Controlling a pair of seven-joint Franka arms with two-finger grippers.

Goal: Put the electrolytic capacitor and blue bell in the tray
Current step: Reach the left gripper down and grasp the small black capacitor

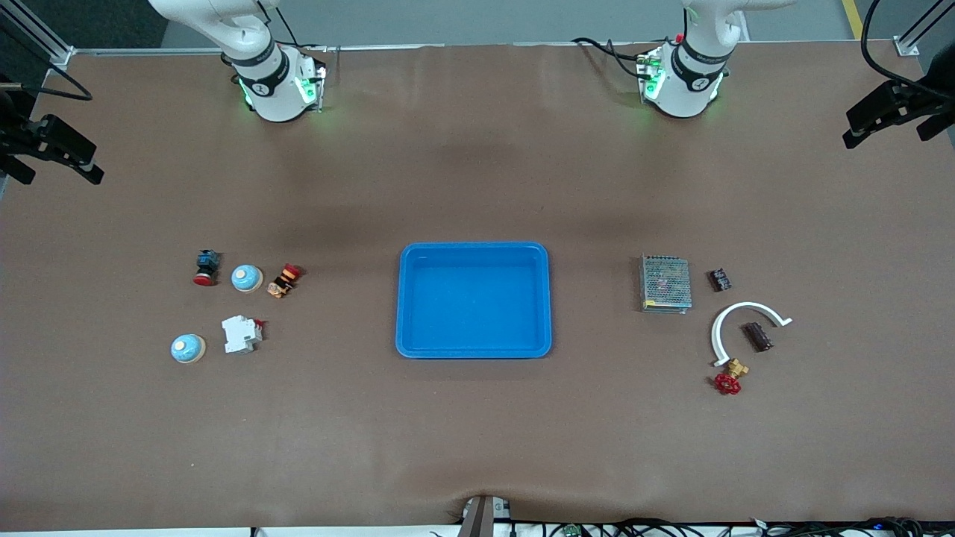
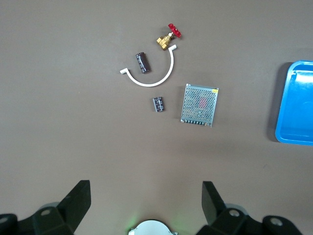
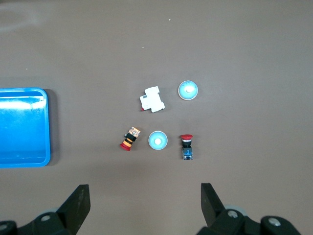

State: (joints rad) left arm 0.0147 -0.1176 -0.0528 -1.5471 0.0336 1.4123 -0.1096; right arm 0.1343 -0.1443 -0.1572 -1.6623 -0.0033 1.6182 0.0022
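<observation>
Two grippers hang high with jaws spread wide, holding nothing. Well ahead of the left gripper (image 2: 146, 208) lie two dark cylinders, probably both electrolytic capacitors (image 2: 142, 62), one inside a white curved clip (image 2: 168, 73). Ahead of the right gripper (image 3: 145, 208) sit two blue bells (image 3: 158, 140). Between both groups rests the empty blue tray (image 1: 474, 250).
</observation>
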